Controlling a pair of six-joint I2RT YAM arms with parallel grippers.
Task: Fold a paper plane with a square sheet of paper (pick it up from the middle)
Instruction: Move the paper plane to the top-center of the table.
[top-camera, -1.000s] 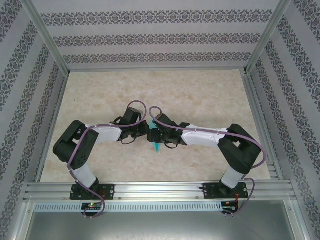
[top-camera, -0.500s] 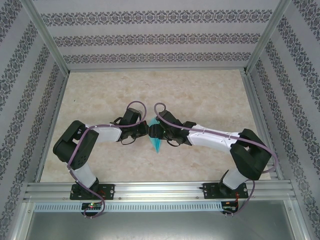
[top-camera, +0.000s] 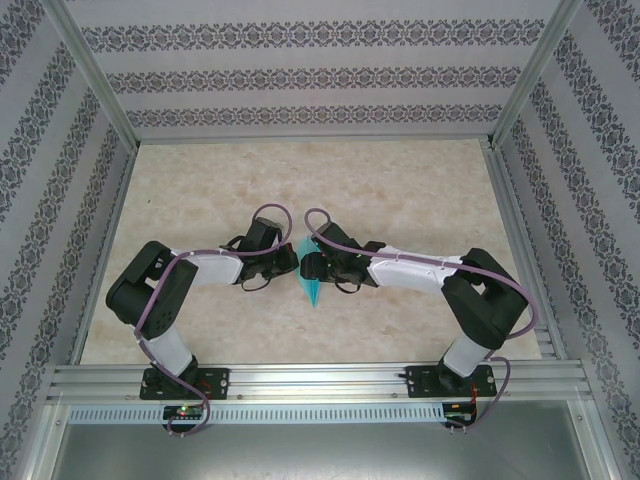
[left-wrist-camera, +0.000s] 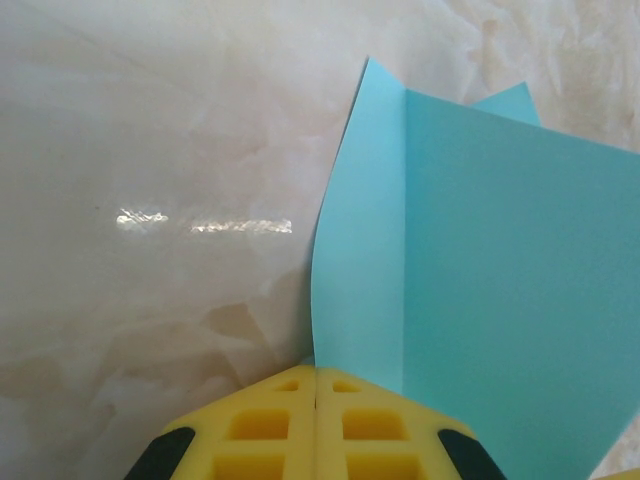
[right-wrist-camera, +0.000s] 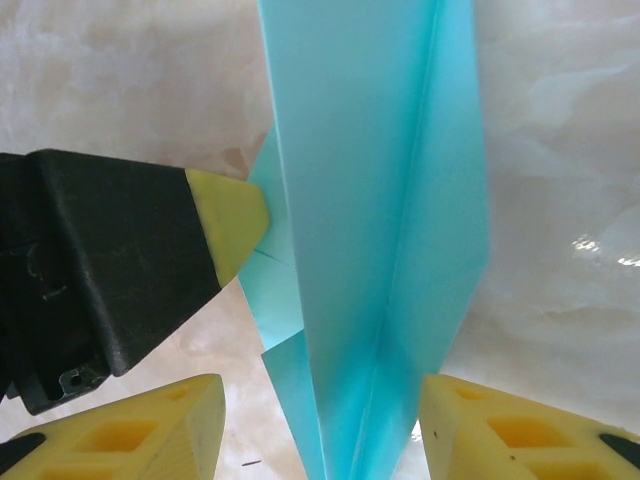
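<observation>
Left gripper (left-wrist-camera: 316, 378): yellow pads pressed flat together, clamped on an edge of the paper plane (left-wrist-camera: 480, 280). The light-blue paper comes straight out of the seam between the pads and spreads ahead and to the right of them, with one sharp crease running up it. The pinch sits at the rim of the paper, not over its body. It reads as a holding grip that keeps the folded layers up off the tabletop (left-wrist-camera: 150, 150) so the other arm can reach them. Right gripper (right-wrist-camera: 322, 392): pads apart, one on either side of the plane's narrow end, with the paper passing between them. One pad is at or just touching the paper's edge and the other is plainly off it, so nothing is gripped. Ahead of this gripper the plane runs away as a slim dart, centre crease showing. A small flap juts out on the side where the left gripper's yellow tip meets it. From overhead the two grippers are almost nose to nose, and the plane's point pokes out from between them toward the arm bases. Judgement: folding is well along, and the straddling pads look set to close along the centre crease. The paper is thin, so an off-centre squeeze could buckle a wing
</observation>
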